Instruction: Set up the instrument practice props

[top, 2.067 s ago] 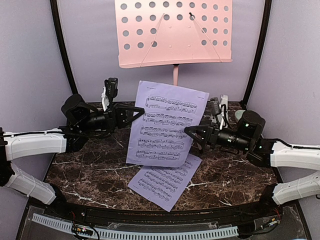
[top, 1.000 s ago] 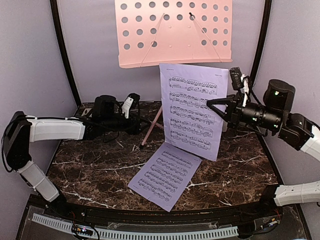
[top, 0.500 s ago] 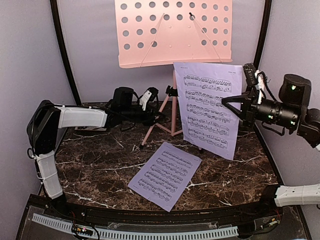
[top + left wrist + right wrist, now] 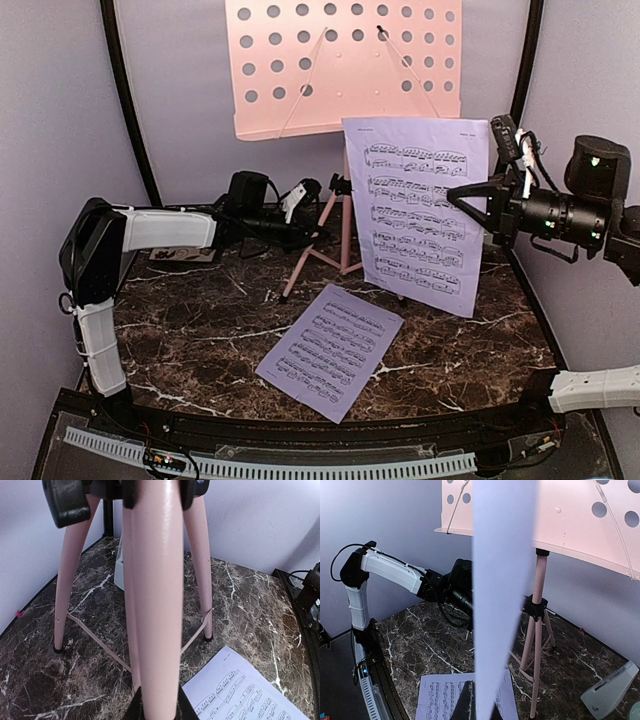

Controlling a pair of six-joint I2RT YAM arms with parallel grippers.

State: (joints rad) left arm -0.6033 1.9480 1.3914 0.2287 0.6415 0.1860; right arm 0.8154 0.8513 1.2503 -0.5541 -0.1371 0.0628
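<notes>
**Left wrist view: stand pinned, page poised below the ledge**

The left gripper [image 4: 159, 711] was nipped narrow on a pink tube of the music stand [image 4: 152, 580]. A dark fingertip pressed each side of the tube, low among the tripod legs at the far middle of the marble table [image 4: 200, 330]. The right gripper [image 4: 458, 194] was pinched tight on the right edge of a lavender page [image 4: 420, 210]. That sheet hung upright just right of the stand's pole, its top edge about level with the lip of the perforated desk. The other page [image 4: 330, 350] lay flat near the middle of the table. The metronome [image 4: 610, 690] sat at the far right, apparently tipped on its side.

To do this step well, I judged, the left grip needed only to hold firm so the tripod could not skate or tip. The right would have to carry the sheet up and leftward, clear the lip with its bottom edge, and settle it against the desk before letting go. A thin sheet held by one edge would likely curl or swing, so slow travel seemed wise.
</notes>
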